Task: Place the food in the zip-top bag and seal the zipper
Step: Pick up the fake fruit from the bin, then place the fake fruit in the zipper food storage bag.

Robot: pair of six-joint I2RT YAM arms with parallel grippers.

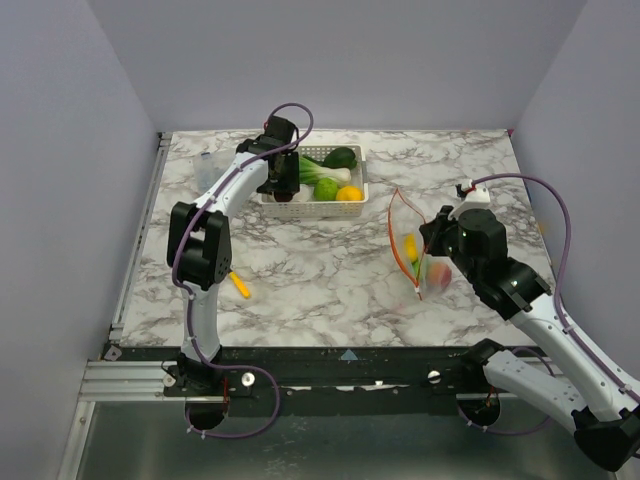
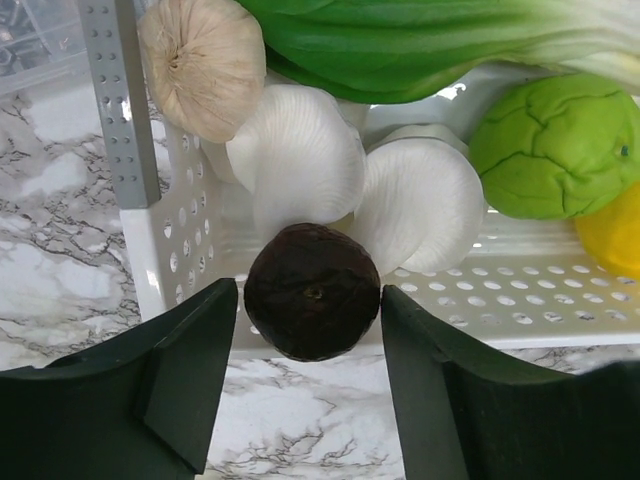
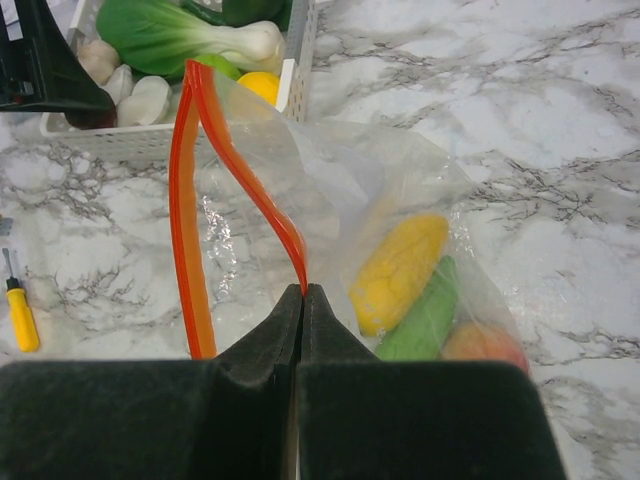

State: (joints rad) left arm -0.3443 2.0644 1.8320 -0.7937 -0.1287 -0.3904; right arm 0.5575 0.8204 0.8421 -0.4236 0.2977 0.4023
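— Left gripper point(image 2: 310, 292) first: what has it got?
— It is grasping a dark fruit point(image 2: 312, 310), one finger pressed to each side, right at the near wall of the basket point(image 2: 520, 300).
— What lies in that basket?
— From the left: garlic point(image 2: 200, 60), two white ribbed pieces point(image 2: 300, 160), a leafy green point(image 2: 420, 40) across the back, a lime-green ball point(image 2: 555, 145), and something yellow point(image 2: 615, 230) cut off at the edge.
— Anything between the arms?
— Only a yellow tool point(image 1: 241, 285), flat on the marble surface point(image 1: 330, 270), well apart from the basket.
— And to the right?
— The bag point(image 3: 330, 190) is held up above the surface, to the right of the basket and nearer. Its mouth gapes, the two strips of the zipper point(image 3: 190, 200) standing apart.
— Who holds it?
— The right gripper point(image 3: 302, 295), clenched tight on one zipper strip.
— Is the bag loaded?
— Partly: corn point(image 3: 400, 268), a green piece point(image 3: 425, 320) touching it, and a reddish piece point(image 3: 480, 345) in the lower corner.
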